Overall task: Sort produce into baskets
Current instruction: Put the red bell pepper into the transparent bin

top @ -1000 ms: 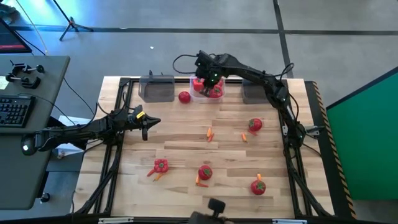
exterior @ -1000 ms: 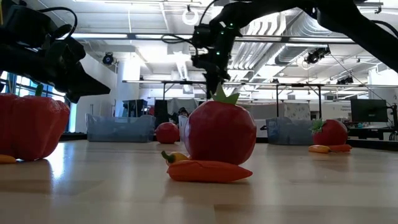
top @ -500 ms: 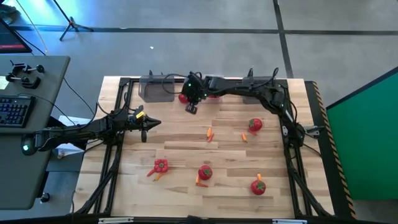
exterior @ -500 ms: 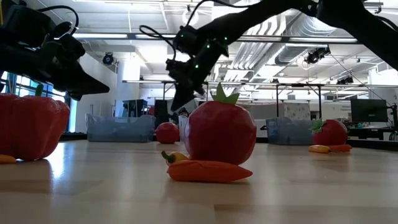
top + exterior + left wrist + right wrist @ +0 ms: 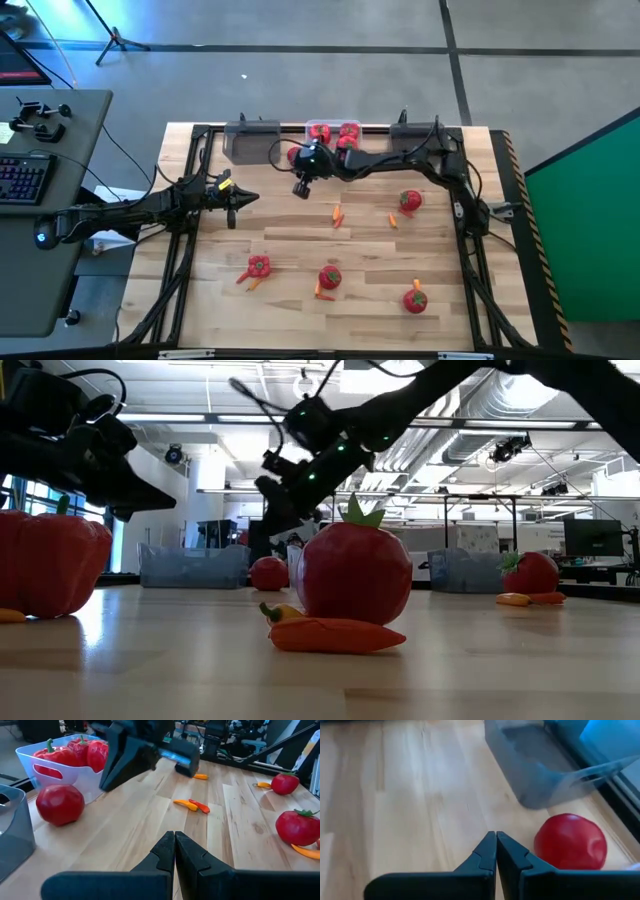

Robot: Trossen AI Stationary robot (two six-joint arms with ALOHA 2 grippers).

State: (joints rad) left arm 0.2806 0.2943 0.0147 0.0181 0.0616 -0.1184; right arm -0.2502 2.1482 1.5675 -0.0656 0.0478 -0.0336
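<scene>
Three baskets stand along the table's far edge: a dark grey one (image 5: 252, 141), a clear one (image 5: 333, 134) holding red peppers, and a dark grey one (image 5: 415, 140). A loose tomato (image 5: 570, 841) rests on the wood between the left grey basket (image 5: 545, 765) and the clear one. My right gripper (image 5: 299, 190) hovers shut just near of that tomato, slanting down, with nothing in it. More tomatoes (image 5: 410, 200), (image 5: 329, 277), (image 5: 415, 298), a pepper (image 5: 258, 266) and carrot pieces (image 5: 337, 214) lie scattered on the table. My left gripper (image 5: 234, 210) waits shut at the left side.
In the left wrist view, the clear basket (image 5: 65, 765) and the loose tomato (image 5: 60, 804) lie ahead of my left gripper (image 5: 174, 847), with the right arm (image 5: 135, 755) above them. A desk with a keyboard (image 5: 25, 180) stands left of the table. Bare wood lies mid-table.
My right gripper has left its place above the clear basket, going toward the table's left and near edges and sinking, and has tipped from pointing steeply down to a shallower slant. It now hovers beside the loose tomato. The produce has stayed where it was.
</scene>
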